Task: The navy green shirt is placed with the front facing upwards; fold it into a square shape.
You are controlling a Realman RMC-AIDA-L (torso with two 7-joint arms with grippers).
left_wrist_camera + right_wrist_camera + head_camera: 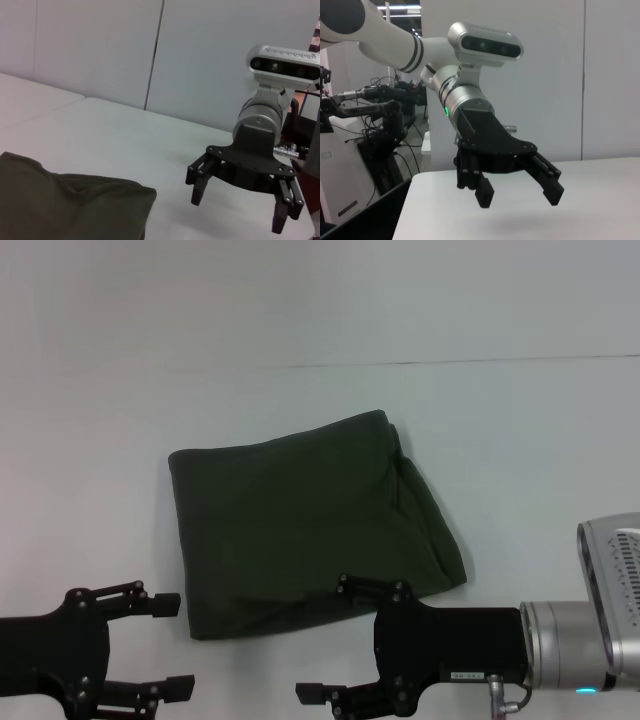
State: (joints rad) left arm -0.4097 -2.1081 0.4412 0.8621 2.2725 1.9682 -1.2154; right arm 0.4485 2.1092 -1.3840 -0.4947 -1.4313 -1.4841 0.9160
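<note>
The navy green shirt (310, 525) lies folded into a rough, slightly skewed square in the middle of the white table (520, 440), plain green side up, with thicker folds along its right edge. No print shows. My left gripper (172, 645) hovers open near the table's front left, just off the shirt's near left corner. My right gripper (325, 640) is open at the front centre, its upper finger over the shirt's near edge. The left wrist view shows a shirt corner (65, 207) and the open right gripper (238, 211). The right wrist view shows the open left gripper (518, 196).
A thin seam (450, 362) crosses the table behind the shirt. Grey wall panels (100, 45) stand past the far edge. Beyond the table's edge, the right wrist view shows racks with cables (375, 120).
</note>
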